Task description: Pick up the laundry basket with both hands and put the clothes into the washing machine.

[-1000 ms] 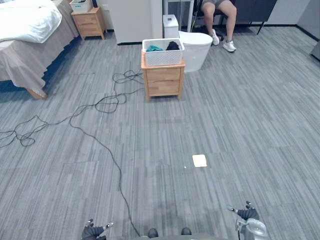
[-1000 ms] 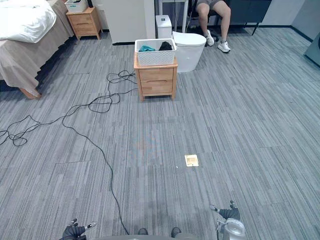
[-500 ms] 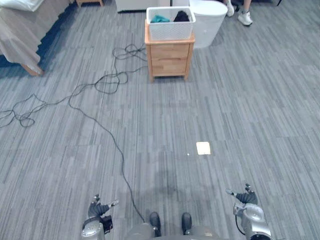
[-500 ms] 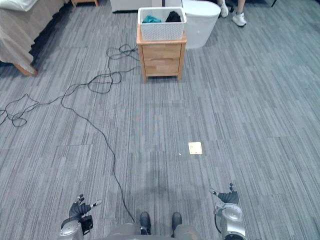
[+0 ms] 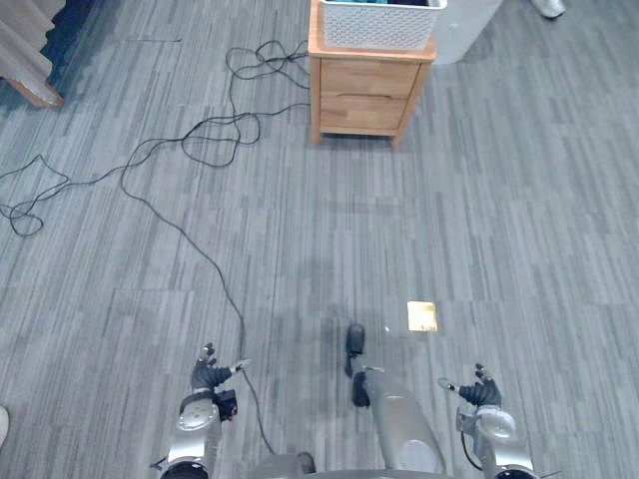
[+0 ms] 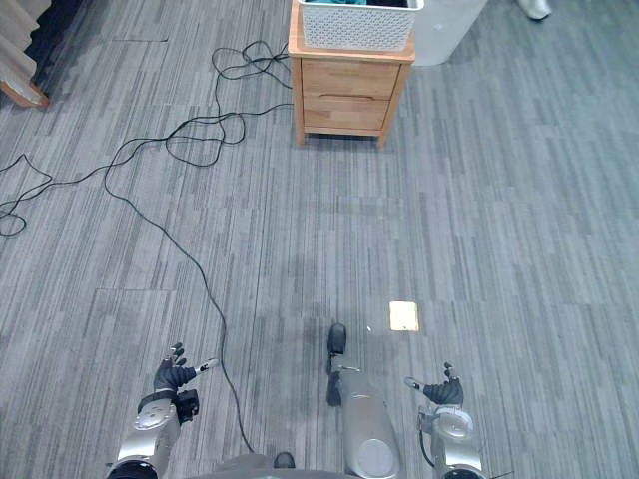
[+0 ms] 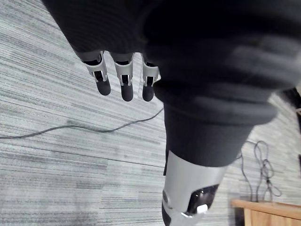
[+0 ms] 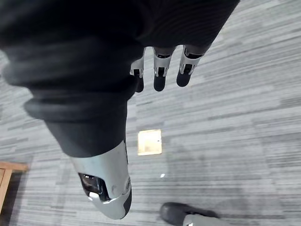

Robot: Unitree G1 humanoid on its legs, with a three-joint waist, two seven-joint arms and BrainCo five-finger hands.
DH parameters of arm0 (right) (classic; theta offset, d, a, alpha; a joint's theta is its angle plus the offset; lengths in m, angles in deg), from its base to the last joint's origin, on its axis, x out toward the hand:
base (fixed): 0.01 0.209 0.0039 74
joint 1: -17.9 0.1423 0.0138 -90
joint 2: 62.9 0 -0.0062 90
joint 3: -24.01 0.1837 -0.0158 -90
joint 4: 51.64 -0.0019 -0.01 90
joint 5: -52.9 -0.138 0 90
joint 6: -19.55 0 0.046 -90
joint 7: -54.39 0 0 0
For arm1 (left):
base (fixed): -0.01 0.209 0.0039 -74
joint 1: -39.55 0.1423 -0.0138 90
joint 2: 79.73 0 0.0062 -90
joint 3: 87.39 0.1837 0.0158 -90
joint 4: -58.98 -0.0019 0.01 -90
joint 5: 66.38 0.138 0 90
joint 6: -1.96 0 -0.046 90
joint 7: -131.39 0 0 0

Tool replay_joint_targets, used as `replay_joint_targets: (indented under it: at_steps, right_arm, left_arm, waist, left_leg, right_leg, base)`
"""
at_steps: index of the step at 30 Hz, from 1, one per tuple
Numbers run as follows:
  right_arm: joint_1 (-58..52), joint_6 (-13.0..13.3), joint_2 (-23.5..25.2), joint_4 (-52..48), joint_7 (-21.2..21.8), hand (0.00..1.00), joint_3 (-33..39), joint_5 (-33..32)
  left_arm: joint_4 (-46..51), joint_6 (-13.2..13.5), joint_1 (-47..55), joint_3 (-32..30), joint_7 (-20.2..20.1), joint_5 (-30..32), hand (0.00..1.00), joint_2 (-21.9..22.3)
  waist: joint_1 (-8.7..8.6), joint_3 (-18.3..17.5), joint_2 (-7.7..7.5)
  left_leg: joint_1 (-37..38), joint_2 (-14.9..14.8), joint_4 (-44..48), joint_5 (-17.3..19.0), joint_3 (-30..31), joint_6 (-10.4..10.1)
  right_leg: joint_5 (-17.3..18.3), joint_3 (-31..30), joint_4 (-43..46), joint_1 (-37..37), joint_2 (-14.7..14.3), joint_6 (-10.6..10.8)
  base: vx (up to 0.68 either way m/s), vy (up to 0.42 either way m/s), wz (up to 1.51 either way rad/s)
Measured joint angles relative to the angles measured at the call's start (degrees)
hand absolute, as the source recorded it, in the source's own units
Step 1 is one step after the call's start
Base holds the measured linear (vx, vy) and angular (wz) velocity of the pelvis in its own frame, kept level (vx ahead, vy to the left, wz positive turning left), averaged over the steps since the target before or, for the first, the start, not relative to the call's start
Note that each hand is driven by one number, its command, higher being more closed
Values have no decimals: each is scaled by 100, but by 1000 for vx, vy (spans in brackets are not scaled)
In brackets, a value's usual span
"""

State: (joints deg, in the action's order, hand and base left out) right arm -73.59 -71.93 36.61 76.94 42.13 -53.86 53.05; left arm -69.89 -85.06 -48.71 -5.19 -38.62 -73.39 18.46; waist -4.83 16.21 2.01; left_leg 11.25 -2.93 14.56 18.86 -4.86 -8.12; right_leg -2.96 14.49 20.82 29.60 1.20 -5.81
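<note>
A white lattice laundry basket [image 5: 377, 22] stands on a wooden two-drawer nightstand [image 5: 371, 85] far ahead, at the top edge of the eye views, so its contents are mostly cut off. My left hand [image 5: 208, 377] hangs low at my left side, far from the basket, with fingers [image 7: 123, 82] straight and empty over the floor. My right hand [image 5: 477, 391] hangs low at my right side, its fingers [image 8: 159, 75] likewise relaxed and holding nothing.
A white toilet stands just right of the nightstand. A small pale floor plate [image 5: 422, 316] lies ahead of my right hand. A bed's corner [image 5: 25, 70] shows at the far left. A person's shoe [image 5: 547, 6] is at the top right.
The camera has tipped down and moved forward: the nightstand and basket have slid up to the top edge. Both hands now show further up in the picture, still open.
</note>
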Motion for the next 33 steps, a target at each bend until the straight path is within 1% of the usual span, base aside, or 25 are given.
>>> replay_joint_targets:
  at_steps: [1, 2, 3, 4, 6, 8, 9, 10, 12, 14, 15, 16, 17, 18, 19, 20, 21, 23, 25, 27, 28, 29, 30, 32, 33]
  right_arm:
    - [-16, -5, 34, -65, 7, 0, -43, 1]
    - [-97, -9, 60, -265, 11, 0, -183, 2]
    - [-147, -6, 80, -398, 9, 0, -254, 3]
    - [-236, 14, 148, -687, 2, 0, -310, -4]
    - [-274, 99, 282, -1114, -14, 0, -383, -29]
    - [-272, 104, 316, -1281, -15, 0, -394, -68]
    - [-281, 107, 325, -1312, -14, 0, -399, -70]
    - [-267, 104, 343, -1310, -11, 0, -411, -68]
    - [-257, 101, 343, -1298, -18, 0, -403, -66]
    - [-262, 117, 261, -1170, -28, 0, -402, -57]
    - [-204, 101, 260, -817, -29, 0, -396, -45]
    - [-181, 93, 275, -669, -18, 0, -402, -19]
    - [-174, 91, 364, -590, -13, 0, -374, 9]
    - [-210, 92, 422, -590, -5, 0, -371, 57]
    - [-226, 93, 429, -589, -3, 0, -370, 67]
    - [-216, 93, 438, -561, 10, 0, -393, 132]
    - [-158, 98, 435, -544, 17, 0, -428, 227]
    - [-109, 100, 411, -503, 21, 0, -602, 273]
    - [-90, 114, 417, -503, 31, 0, -752, 275]
    - [0, 108, 379, -368, 54, 0, -761, 273]
    - [22, 100, 310, -269, 79, 0, -756, 271]
    - [45, 98, 282, -199, 86, 0, -753, 270]
    - [80, 88, 296, -101, 107, 0, -755, 269]
    - [75, 79, 287, -96, 114, 0, -747, 270]
    - [75, 56, 240, -71, 122, 0, -749, 272]
  left_arm:
    - [6, -2, 32, -15, -2, 0, 0, 38]
    - [27, -2, 149, -85, -13, 1, 0, 171]
    - [67, 2, 227, -138, -24, 1, 0, 249]
    - [202, 12, 350, -159, -96, -1, 0, 337]
    - [395, 6, 449, -184, -130, -5, 0, 450]
    - [510, 5, 506, -188, -129, -5, 0, 546]
    - [541, 4, 516, -183, -133, -4, 0, 560]
    - [584, 4, 619, -182, -135, -3, 0, 561]
    - [583, -2, 707, -175, -136, -5, 0, 563]
    - [549, -6, 872, -175, -130, -5, 0, 593]
    - [394, -14, 872, -188, -124, -6, 0, 537]
    - [331, -26, 826, -184, -124, -7, 0, 534]
    - [392, -22, 817, -187, -125, -7, 0, 504]
    - [390, -22, 838, -172, -126, -7, 0, 445]
    - [357, -22, 840, -159, -136, -7, 0, 460]
    - [313, -22, 817, -116, -138, -7, 0, 457]
    - [238, -22, 768, -66, -133, -8, 0, 449]
    - [136, -19, 754, -56, -122, -7, 0, 413]
    - [96, -9, 760, -63, -116, -9, 0, 351]
    - [-4, 14, 649, -71, -118, -15, 0, 261]
    - [-76, 12, 568, -80, -114, -18, 0, 261]
    - [-139, 11, 527, -82, -115, -19, 0, 253]
    - [-296, 10, 502, -98, -114, -19, 0, 171]
    - [-408, 4, 534, -131, -113, -20, 0, 118]
    - [-449, 3, 563, -133, -114, -20, 0, 148]
  waist:
    - [7, 1, 1]
    - [-2, 14, 21]
    - [16, 26, 50]
    - [78, 44, 72]
    - [307, 55, 29]
    - [491, 68, 10]
    - [582, 69, 4]
    - [664, 109, -67]
    - [735, 143, -175]
    - [749, 75, -131]
    - [754, 5, -215]
    - [768, -66, -315]
    - [878, -159, -513]
    - [876, -232, -644]
    - [855, -244, -663]
    - [810, -255, -707]
    - [709, -249, -698]
    - [645, -249, -643]
    - [570, -282, -543]
    - [538, -288, -514]
    - [535, -244, -442]
    - [515, -238, -439]
    - [452, -223, -538]
    - [356, -231, -743]
    - [327, -227, -743]
  left_leg:
    - [-81, -30, 453, -193, -64, -278]
    - [-440, -190, 1825, -923, -148, -494]
    - [-701, -349, 2667, -1167, -183, -548]
    - [-1267, -689, 4237, -1053, -306, -371]
    - [-2420, -1018, 5437, -648, -624, 312]
    - [-3151, -1049, 4863, -447, -811, 638]
    - [-3292, -1047, 4459, -425, -856, 671]
    - [-3550, -959, 3510, -434, -871, 657]
    - [-3757, -694, 1835, -689, -691, 326]
    - [-3781, -605, 200, -1099, -325, -24]
    - [-3707, -522, 261, -1984, -341, 241]
    - [-3704, -407, 299, -2203, -326, 462]
    - [-3775, -283, 726, -2050, -428, 856]
    - [-3730, -241, 1223, -1590, -641, 997]
    - [-3614, -193, 1394, -1357, -673, 1037]
    - [-3235, -104, 1453, -1039, -802, 1156]
    - [-2798, 28, 1332, -857, -834, 1242]
    - [-1923, 99, 753, -772, -979, 1255]
    - [-1266, 77, 132, -774, -1086, 1245]
    - [-919, 67, -164, -784, -1131, 1217]
    - [-760, -1, -271, -738, -1154, 1139]
    - [-635, -63, -372, -691, -1158, 1058]
    - [-416, 12, -573, -657, -1183, 939]
    - [-143, 129, -627, -462, -1167, 617]
    - [-6, 103, -632, -357, -1120, 528]
  right_leg:
    - [210, 7, 160, -105, -2, -31]
    - [605, 15, 227, -590, -58, -28]
    - [744, -5, 167, -904, -121, -34]
    - [981, -48, 42, -1469, -264, -47]
    - [1290, -271, -320, -2331, -393, -62]
    - [1422, -517, -670, -2853, -394, 22]
    - [1462, -593, -763, -2997, -378, 65]
    - [1605, -754, -877, -3272, -291, 185]
    - [1862, -971, -956, -3629, -54, 367]
    - [2173, -1198, -1113, -3992, 71, 629]
    - [2321, -1364, -1114, -4187, 249, 698]
    - [2315, -1426, -1063, -4170, 363, 699]
    - [2219, -1603, -692, -4032, 612, 825]
    - [2046, -1684, 17, -3850, 791, 1126]
    - [1900, -1699, 528, -3720, 847, 1323]
    - [1475, -1716, 1929, -3241, 1035, 1700]
    - [1445, -1571, 3305, -2718, 1215, 1610]
    - [1653, -1173, 4195, -2106, 1301, 1191]
    - [1786, -536, 3847, -1618, 1304, 1024]
    - [1853, -79, 2666, -1195, 1243, 981]
    - [1742, -4, 1508, -1071, 1060, 1006]
    - [1425, -30, 437, -1028, 894, 1107]
    - [714, -130, -1083, -998, 827, 1344]
    - [396, -399, -1394, -863, 908, 1269]
    - [-150, -570, -1194, -847, 854, 1088]
  base:
    - [750, -193, -1]
    - [628, -163, 4]
    - [748, -173, -1]
    - [653, -126, -18]
    - [688, -75, -31]
    - [584, 22, -44]
    - [657, 97, -68]
    - [681, 161, -60]
    - [540, 171, -51]
    - [563, 285, -60]
    - [648, 363, -58]
    - [830, 461, -63]
    - [881, 447, -55]
    - [906, 461, -53]
    - [625, 309, -34]
    - [681, 319, -18]
    - [635, 269, -14]
    - [556, 201, -23]
    - [444, 119, -30]
    - [401, 27, -12]
    - [371, -49, -2]
    - [449, -81, -1]
    - [385, -89, 3]
    - [438, -181, 12]
    - [461, -246, 11]
